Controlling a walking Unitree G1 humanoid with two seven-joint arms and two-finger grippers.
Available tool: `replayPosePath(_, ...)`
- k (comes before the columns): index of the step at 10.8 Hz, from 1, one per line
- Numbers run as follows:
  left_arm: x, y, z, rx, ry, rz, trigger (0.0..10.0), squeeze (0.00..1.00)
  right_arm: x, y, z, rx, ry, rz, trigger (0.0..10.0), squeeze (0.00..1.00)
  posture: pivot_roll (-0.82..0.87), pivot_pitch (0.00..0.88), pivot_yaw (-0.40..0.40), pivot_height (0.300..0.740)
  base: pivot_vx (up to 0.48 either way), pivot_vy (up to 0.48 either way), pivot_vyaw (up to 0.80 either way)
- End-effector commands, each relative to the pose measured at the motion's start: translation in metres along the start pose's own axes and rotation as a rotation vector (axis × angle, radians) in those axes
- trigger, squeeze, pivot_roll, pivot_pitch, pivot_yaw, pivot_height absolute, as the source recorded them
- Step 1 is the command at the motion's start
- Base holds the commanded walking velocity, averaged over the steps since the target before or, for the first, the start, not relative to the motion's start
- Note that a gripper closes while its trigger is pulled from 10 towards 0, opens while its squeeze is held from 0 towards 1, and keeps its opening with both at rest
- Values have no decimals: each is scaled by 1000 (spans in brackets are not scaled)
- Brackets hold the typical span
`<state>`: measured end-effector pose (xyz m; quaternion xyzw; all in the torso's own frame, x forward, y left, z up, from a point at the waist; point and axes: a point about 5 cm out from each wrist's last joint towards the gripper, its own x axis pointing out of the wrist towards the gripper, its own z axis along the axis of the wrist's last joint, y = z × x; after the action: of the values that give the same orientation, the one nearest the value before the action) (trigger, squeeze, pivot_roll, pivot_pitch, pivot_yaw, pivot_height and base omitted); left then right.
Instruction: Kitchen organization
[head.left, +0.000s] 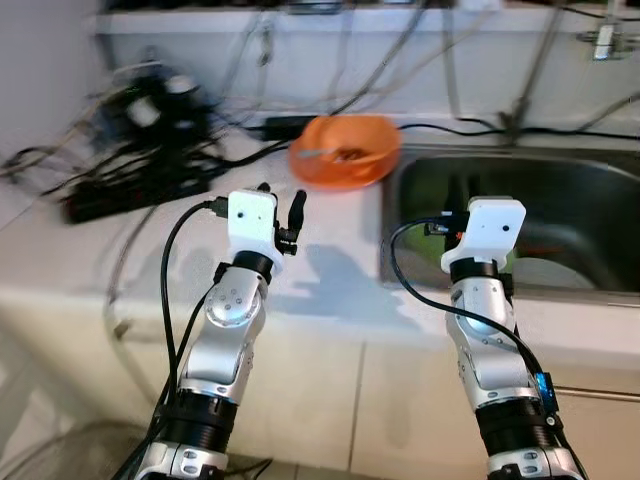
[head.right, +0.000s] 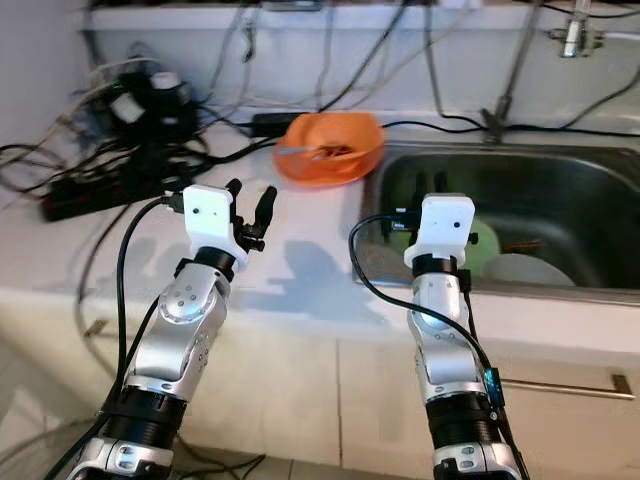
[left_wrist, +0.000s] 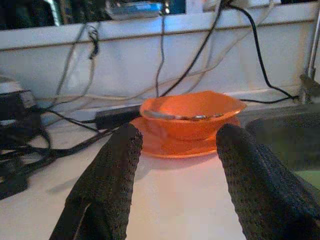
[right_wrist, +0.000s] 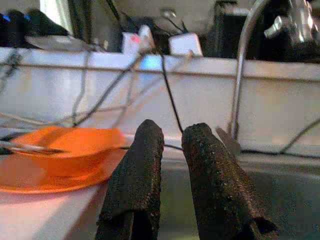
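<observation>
An orange bowl (head.left: 345, 150) stands on a matching orange plate (left_wrist: 165, 147) on the white counter, right beside the steel sink (head.left: 570, 185). A metal spoon (left_wrist: 175, 116) lies inside the bowl. My left gripper (left_wrist: 179, 139) is open and empty above the counter. It points at the bowl from a short way in front of it. My right gripper (right_wrist: 172, 135) hovers over the sink's near left corner. Its fingers are nearly together with nothing between them, and the bowl sits off to its left.
A black power strip (head.left: 130, 190) and a tangle of cables (head.left: 150, 100) cover the counter's left back. More cables run along the back wall. The faucet pipe (head.left: 530, 70) rises behind the sink. A white plate (head.left: 555, 272) and something green (head.right: 482, 243) lie in the basin.
</observation>
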<state>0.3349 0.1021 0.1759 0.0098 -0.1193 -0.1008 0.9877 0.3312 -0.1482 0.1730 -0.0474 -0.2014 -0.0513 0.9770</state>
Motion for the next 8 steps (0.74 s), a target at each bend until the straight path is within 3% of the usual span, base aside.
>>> replayPosePath(1, 3, 1, 3, 9, -2, 3, 10000, 0, 5, 0, 7, 8, -23, 1, 10000, 0, 27, 0, 77, 740, 368, 0, -800)
replayPosePath(8, -1, -2, 4, 1, -4, -2, 10000, 0, 4, 4, 9, 7, -30, 18, 10000, 0, 29, 3, 74, 740, 365, 0, 0)
